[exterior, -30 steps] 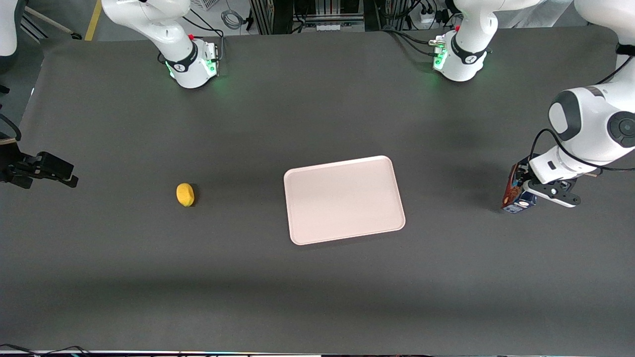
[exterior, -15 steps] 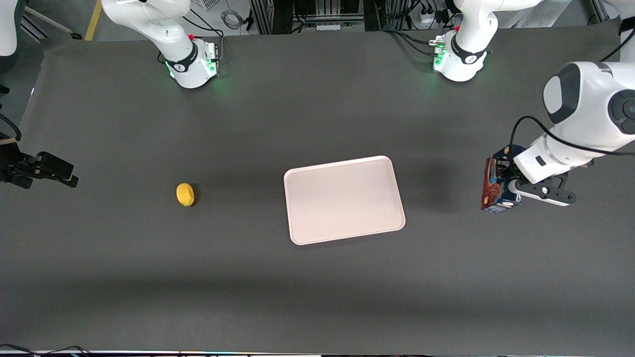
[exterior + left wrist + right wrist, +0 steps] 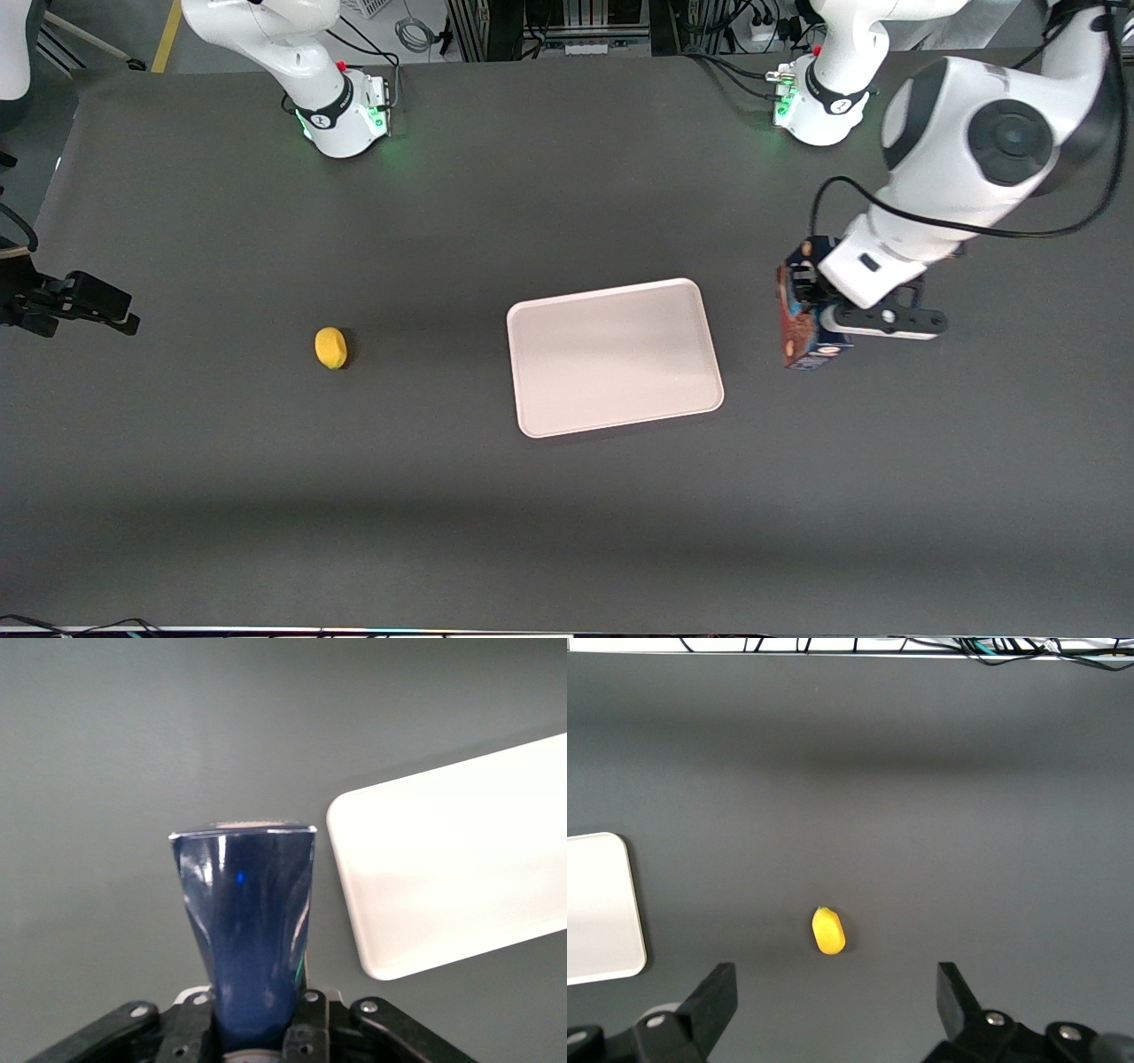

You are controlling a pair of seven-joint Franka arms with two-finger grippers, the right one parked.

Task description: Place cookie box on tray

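Observation:
The dark navy cookie box hangs upright above the table mat, lifted clear of it, with my left gripper shut on it. In the left wrist view the glossy blue box fills the space between my gripper's fingers. The pale pinkish-white tray lies flat at the table's middle with nothing on it; its rounded corner shows close beside the box. The box is a short way off the tray's edge, toward the working arm's end.
A small yellow rounded object lies on the dark mat toward the parked arm's end, also seen as the yellow object from the right wrist. The arm bases stand at the table's edge farthest from the front camera.
My left gripper has carried the cookie box sideways from the working arm's end toward the tray, closing most of the gap. The tray and yellow object have not moved.

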